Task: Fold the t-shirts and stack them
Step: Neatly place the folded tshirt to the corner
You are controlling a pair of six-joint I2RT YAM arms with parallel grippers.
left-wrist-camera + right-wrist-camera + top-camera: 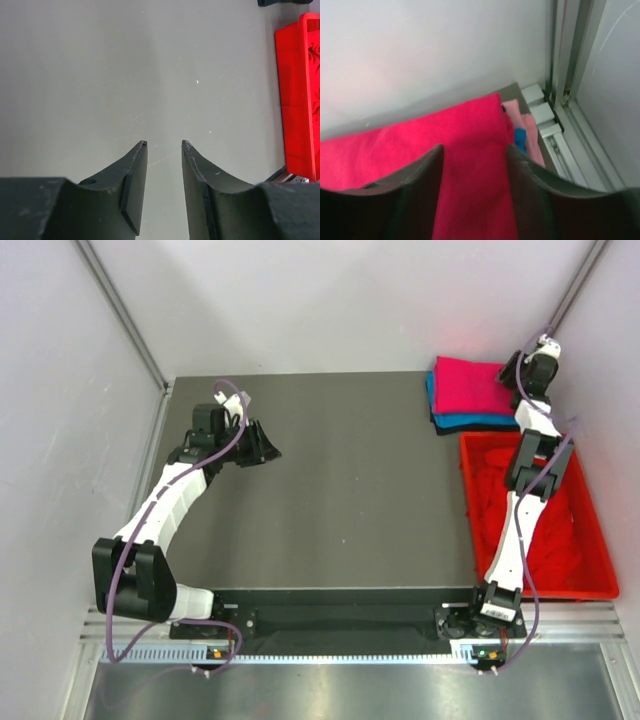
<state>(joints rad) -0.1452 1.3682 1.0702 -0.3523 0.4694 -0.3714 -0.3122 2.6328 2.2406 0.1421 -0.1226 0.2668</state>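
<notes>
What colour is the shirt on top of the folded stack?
Pink-magenta shirt; top external view shows it best.

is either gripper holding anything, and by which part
Nothing is held: left gripper open over the table, right gripper open just above the folded pink t-shirt.

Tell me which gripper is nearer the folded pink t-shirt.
Right. The right gripper hovers directly over the pink t-shirt at the far right corner; the left gripper sits across the table, near its left edge.
</notes>
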